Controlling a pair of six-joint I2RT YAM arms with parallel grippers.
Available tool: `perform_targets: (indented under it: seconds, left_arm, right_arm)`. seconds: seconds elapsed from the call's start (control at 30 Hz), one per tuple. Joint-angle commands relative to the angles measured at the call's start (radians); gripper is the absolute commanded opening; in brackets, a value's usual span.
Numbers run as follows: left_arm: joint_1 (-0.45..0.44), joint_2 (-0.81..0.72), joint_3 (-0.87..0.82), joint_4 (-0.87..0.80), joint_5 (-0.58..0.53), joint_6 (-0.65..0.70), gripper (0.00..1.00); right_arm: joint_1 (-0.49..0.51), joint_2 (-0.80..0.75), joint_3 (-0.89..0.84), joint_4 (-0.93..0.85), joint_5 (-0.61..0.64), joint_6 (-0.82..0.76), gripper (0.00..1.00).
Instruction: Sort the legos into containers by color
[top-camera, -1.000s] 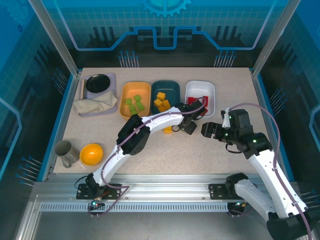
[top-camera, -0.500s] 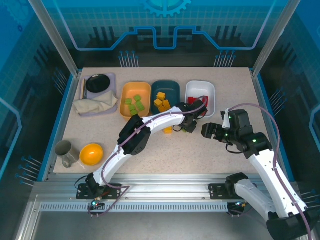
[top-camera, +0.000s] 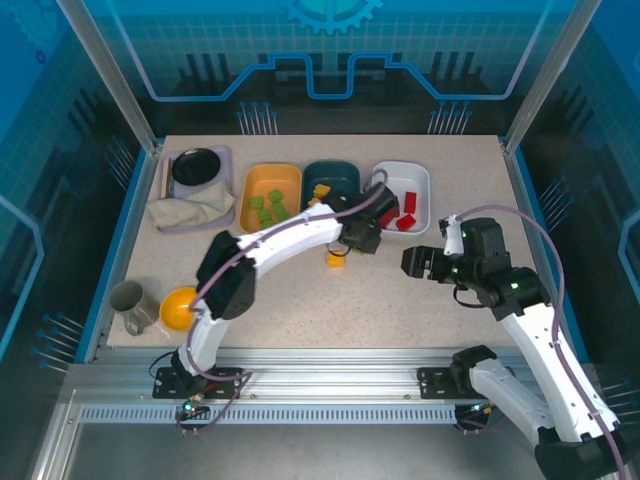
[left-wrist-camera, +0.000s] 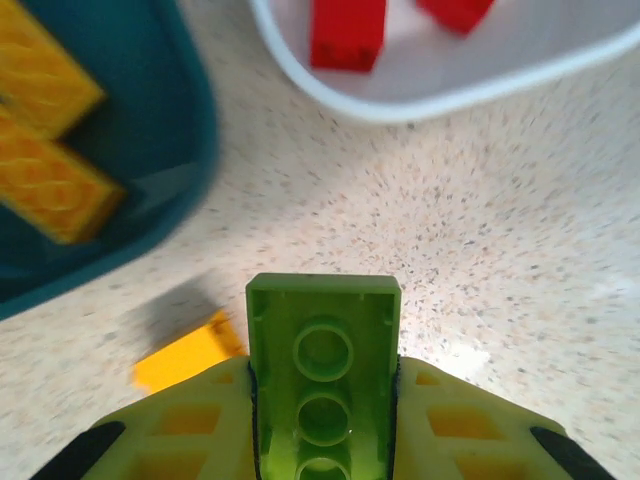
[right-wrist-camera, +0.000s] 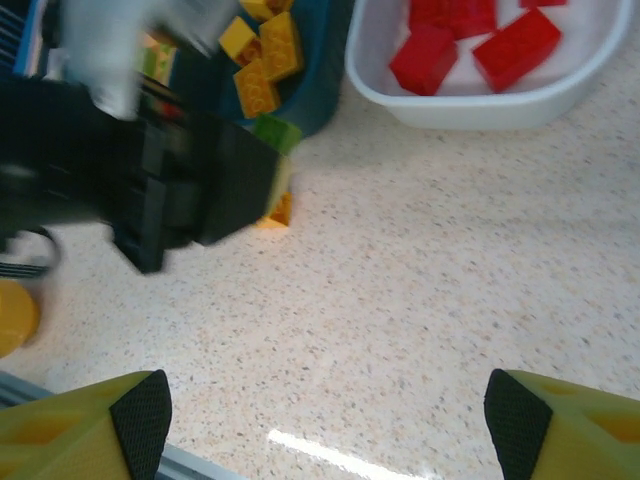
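My left gripper is shut on a green lego, which it holds a little above the table, between the dark teal tray and the white tray. One orange lego lies loose on the table just below it. Red legos lie in the white tray, orange-yellow legos in the teal tray and green legos in the yellow-orange tray. My right gripper hovers open over bare table to the right, with nothing between its fingers.
A glossy yellow bowl and a grey cup stand at the near left. At the back left, a lavender tray holds a black dish and a crumpled cloth.
My left arm has risen, lifting the green lego off the table between the white tray and the teal tray. The orange lego on the table is now uncovered. The right arm has barely moved.
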Motion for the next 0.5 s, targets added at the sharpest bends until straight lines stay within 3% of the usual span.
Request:
perform_targets:
  seconds: [0.0, 0.23, 0.47]
  left_arm:
    - [0.127, -0.110, -0.066, -0.040, 0.030, -0.075, 0.26]
    - [0.401, -0.125, -0.124, 0.026, 0.140, -0.127, 0.27]
    - [0.594, 0.076, 0.040, 0.039, 0.255, -0.170, 0.27]
  right_arm:
    - [0.076, 0.042, 0.006, 0.117, -0.057, -0.036, 0.84]
    - [0.312, 0.295, 0.088, 0.326, 0.005, -0.046, 0.85]
    - [0.350, 0.555, 0.277, 0.384, -0.046, -0.044, 0.85]
